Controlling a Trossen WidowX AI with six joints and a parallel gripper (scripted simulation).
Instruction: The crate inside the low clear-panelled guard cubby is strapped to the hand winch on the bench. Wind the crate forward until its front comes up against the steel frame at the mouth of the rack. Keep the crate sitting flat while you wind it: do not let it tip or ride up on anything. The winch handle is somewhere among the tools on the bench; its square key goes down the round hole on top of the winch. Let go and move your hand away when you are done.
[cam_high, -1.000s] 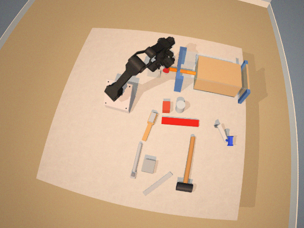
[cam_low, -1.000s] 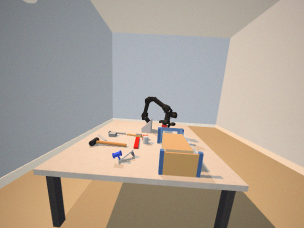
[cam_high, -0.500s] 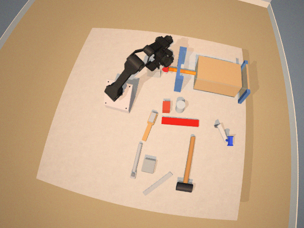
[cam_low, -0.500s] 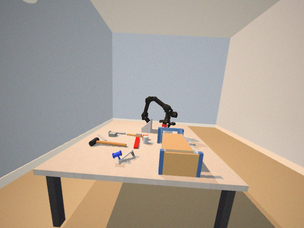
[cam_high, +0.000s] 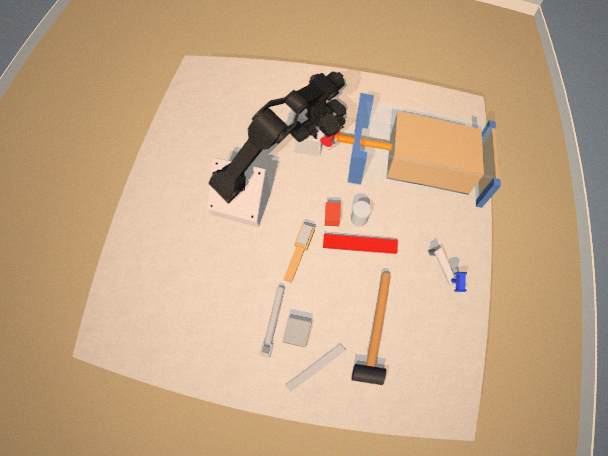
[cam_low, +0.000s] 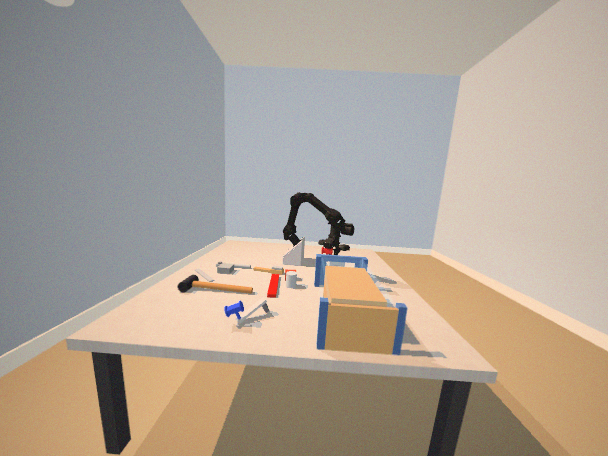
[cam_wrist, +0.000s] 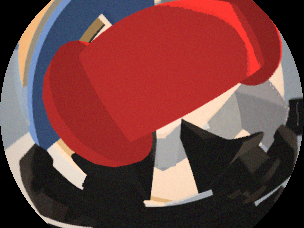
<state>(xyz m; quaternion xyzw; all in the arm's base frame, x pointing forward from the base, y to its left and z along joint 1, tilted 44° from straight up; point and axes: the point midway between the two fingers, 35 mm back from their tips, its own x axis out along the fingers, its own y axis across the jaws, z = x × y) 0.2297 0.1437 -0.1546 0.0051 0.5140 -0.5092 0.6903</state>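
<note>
The tan crate (cam_high: 435, 150) (cam_low: 357, 325) sits flat in the low cubby, its front a gap behind the blue steel frame (cam_high: 354, 169) (cam_low: 320, 272) at the mouth. An orange strap (cam_high: 375, 144) runs from the crate through the frame toward the grey winch (cam_high: 306, 147) (cam_wrist: 257, 112). The winch handle's red spool-shaped knob (cam_high: 327, 140) (cam_low: 327, 250) (cam_wrist: 165, 70) is at the winch, below the wrist. My gripper (cam_low: 333, 246) (cam_wrist: 166, 122) is shut on the handle, around a grey part beside the knob. The knob and black fingers hide the key and the winch hole.
A blue-knobbed grey crank (cam_high: 444, 264) (cam_low: 251, 312) lies right of the tools. A red block (cam_high: 332, 213), a white cylinder (cam_high: 360, 213) and a red bar (cam_high: 360, 243) are near the cubby. A brush-like tool (cam_high: 298, 255), a grey block (cam_high: 298, 329) and a mallet (cam_high: 378, 320) lie farther off.
</note>
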